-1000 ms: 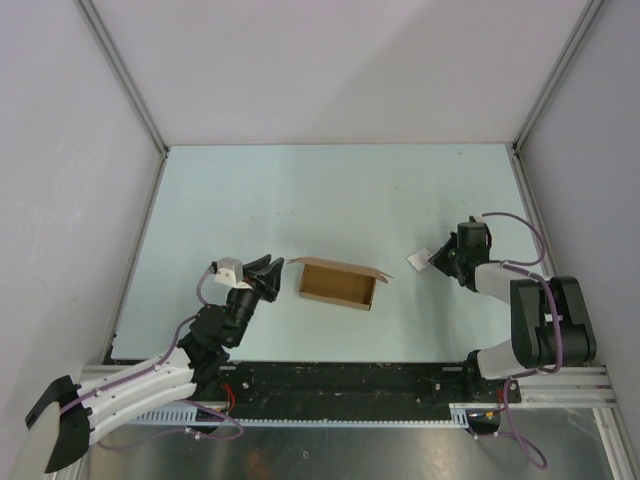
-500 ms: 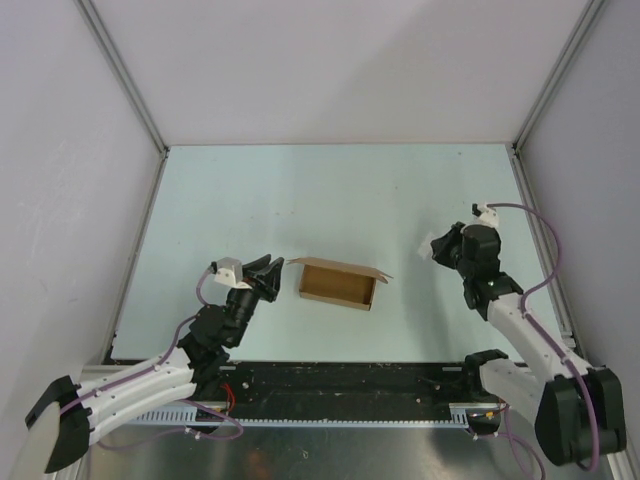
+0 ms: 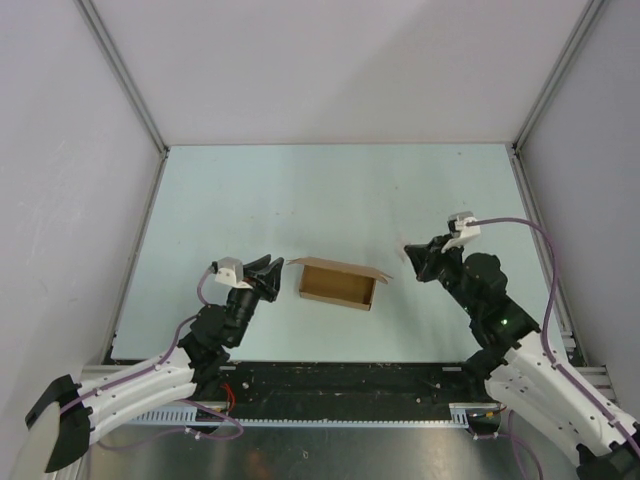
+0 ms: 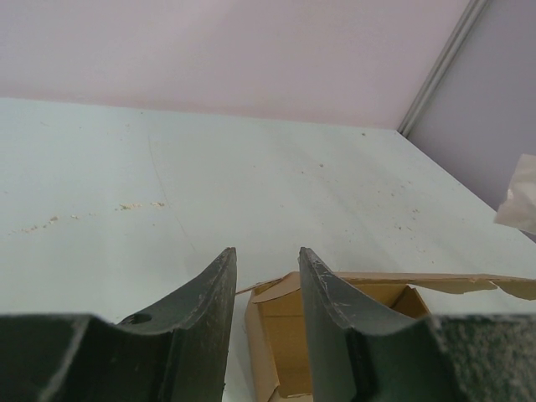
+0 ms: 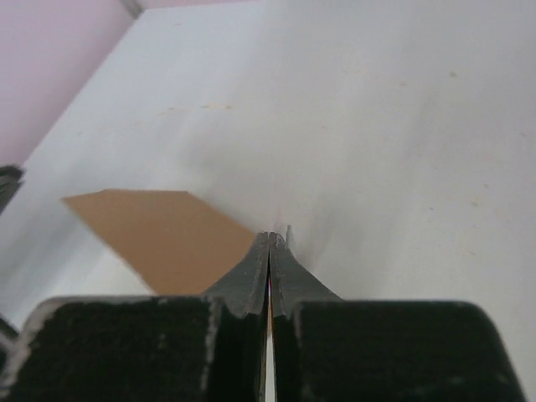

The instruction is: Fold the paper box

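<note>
Paper box (image 3: 338, 285) first, Ben. Where is it?

Ben: On the table (image 3: 300, 190), open side up, with a flap sticking out at each end.

Ann: Will it be hard to hold?

Ben: I think it is very light and thin. It should bend at the fold lines, but a hard squeeze could squash it. It may slide too.

Ann: So where do we grab?

Ben: A flap edge or the top of a wall, I guess.

Ann: And the tools?

Ben: The left tool (image 3: 272, 267) is just left of the box, fingers apart, holding nothing. The right tool (image 3: 414, 254) is off to the box's right, not touching it, squeezed shut. A little white scrap (image 3: 408, 246) shows at its tip. I cannot tell if it is pinched.
</note>
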